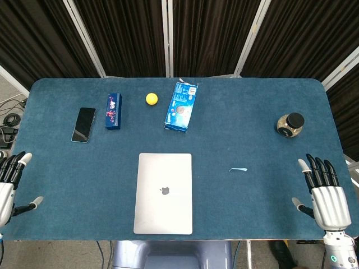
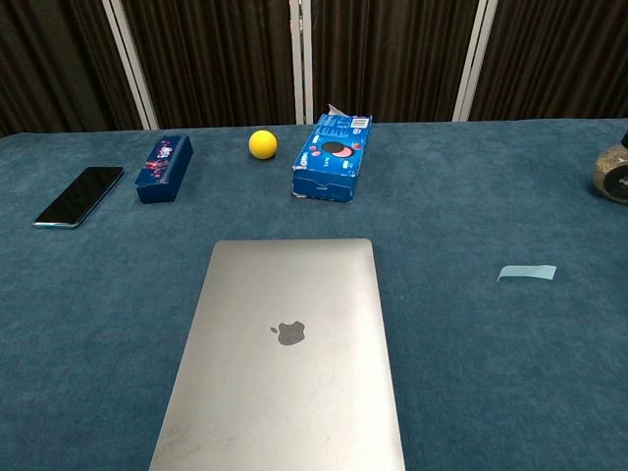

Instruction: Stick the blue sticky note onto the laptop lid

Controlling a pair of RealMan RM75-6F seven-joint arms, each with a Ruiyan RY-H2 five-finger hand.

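Sticky note (image 1: 239, 169), blue, lies flat on the desk (image 1: 252, 112) at about 3 o'clock from the closed laptop (image 1: 163, 193), well apart from its lid, nothing touching it. Right hand (image 1: 323, 193) hovers over the desk's right edge with fingers spread and holding nothing; the note sits at roughly 10 o'clock from it, well apart. Left hand (image 1: 11, 182) at the left edge, also spread and holding nothing, far across the laptop from the note.

We saw bare cloth between the right hand (image 1: 327, 197), the sticky note (image 1: 239, 169) and the laptop lid (image 1: 163, 193); the jar (image 1: 290, 125) stood well behind.
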